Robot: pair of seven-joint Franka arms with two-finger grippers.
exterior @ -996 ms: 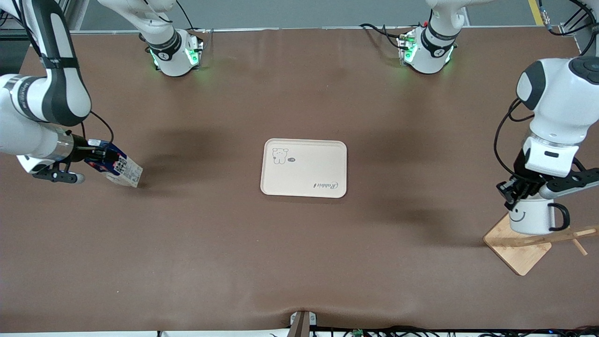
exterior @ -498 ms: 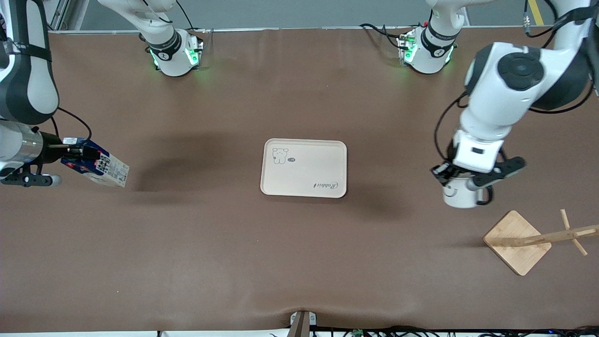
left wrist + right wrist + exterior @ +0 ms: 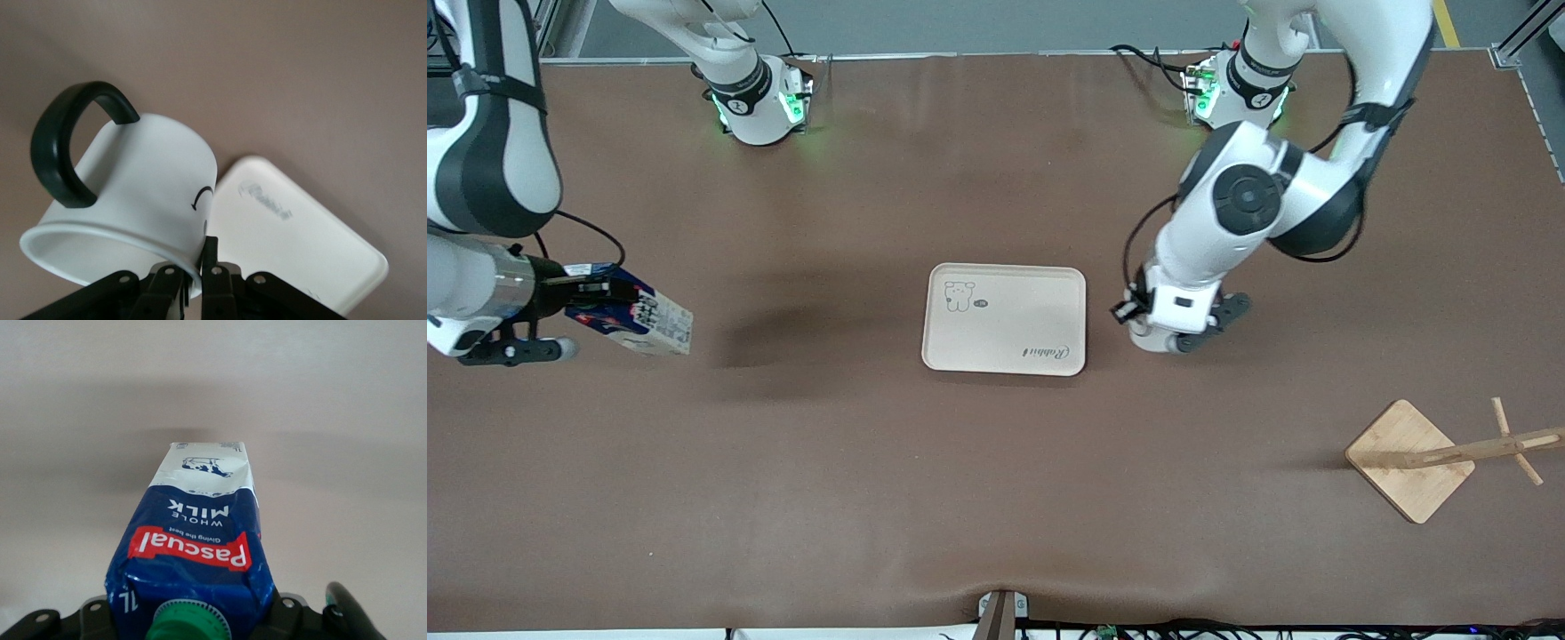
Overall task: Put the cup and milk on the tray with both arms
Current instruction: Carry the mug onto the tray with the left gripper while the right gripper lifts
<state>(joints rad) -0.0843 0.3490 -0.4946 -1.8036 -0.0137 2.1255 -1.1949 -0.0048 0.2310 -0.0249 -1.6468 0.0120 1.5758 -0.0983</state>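
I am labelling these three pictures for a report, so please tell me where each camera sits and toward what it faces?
Front view: high across the table, facing both arms; shows the tray, the left claw and the right claw.
Left wrist view: on the left arm's wrist, looking past its fingers at the cup and tray.
Right wrist view: on the right arm's wrist, looking along the milk toward bare table.
Shared: the tray, in front and left wrist views.

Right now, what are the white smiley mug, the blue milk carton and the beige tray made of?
The white smiley mug looks like glazed ceramic: smooth, softly shiny. The blue milk carton looks like coated paperboard, creased, with a green plastic-looking cap. The beige tray is matte, probably plastic; hard to say.
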